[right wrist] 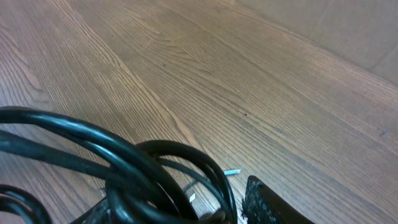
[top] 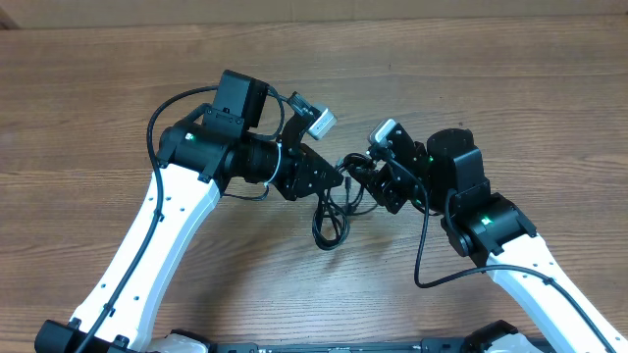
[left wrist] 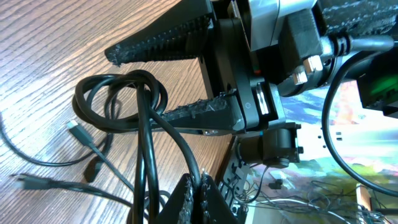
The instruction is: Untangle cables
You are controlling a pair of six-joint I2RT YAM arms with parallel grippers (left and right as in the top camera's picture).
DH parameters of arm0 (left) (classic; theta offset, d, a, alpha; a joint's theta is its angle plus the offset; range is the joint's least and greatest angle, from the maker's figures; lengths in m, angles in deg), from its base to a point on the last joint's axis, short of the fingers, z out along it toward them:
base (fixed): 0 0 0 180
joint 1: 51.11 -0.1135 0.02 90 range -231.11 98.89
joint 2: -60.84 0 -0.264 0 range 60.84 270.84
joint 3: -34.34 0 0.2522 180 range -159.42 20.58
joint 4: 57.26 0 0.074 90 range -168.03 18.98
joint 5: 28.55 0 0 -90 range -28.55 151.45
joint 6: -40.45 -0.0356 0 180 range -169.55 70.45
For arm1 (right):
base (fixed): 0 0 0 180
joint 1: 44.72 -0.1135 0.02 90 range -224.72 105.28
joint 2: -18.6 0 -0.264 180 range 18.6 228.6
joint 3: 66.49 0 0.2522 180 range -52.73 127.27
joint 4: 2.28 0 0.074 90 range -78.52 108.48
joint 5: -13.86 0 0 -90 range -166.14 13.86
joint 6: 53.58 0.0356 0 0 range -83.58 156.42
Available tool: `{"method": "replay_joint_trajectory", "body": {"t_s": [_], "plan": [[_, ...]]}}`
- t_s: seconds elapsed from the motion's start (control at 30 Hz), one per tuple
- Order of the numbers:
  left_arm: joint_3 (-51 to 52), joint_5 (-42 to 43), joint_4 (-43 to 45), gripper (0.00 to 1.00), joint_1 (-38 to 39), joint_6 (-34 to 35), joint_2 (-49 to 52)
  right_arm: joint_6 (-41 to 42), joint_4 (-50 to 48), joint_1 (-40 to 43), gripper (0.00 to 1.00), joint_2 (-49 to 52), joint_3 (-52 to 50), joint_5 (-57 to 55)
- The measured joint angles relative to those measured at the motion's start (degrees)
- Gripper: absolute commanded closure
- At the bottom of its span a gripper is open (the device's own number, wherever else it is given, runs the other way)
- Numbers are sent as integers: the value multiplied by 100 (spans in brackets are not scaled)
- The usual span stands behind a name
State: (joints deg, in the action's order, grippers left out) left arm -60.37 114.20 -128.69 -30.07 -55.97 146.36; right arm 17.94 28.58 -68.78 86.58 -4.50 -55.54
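The cables are a loose black tangle held above the wooden table between my two arms. In the left wrist view a coiled loop hangs above the table, with plug ends at the left. My left gripper is shut on one black strand that runs up to the loop. It shows in the overhead view. My right gripper is open. Its two fingers are spread, and the loop is between their tips. In the right wrist view the thick loops fill the space between its fingers.
The wooden table extends on all sides of the arms. The arms' own thicker black cables hang beside them. A small light-blue plug tip sticks out above the table beyond the loops.
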Motion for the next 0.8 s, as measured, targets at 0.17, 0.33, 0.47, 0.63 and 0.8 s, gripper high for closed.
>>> {"method": "replay_joint_trajectory", "body": {"t_s": [0.17,0.33,0.47,0.63,0.8], "plan": [[0,225,2,96,0,0,0,-413,-114,2,83,2,0,251],[0,452,0,96,-2,0,0,-861,-74,2,96,22,0,669],[0,553,-4,87,0,0,0,-968,9,4,96,22,0,894],[0,-46,-160,72,0,-15,0,-717,293,0,96,22,0,1012],[0,-1672,-678,78,0,-22,0,4,542,2,96,22,0,920]]}}
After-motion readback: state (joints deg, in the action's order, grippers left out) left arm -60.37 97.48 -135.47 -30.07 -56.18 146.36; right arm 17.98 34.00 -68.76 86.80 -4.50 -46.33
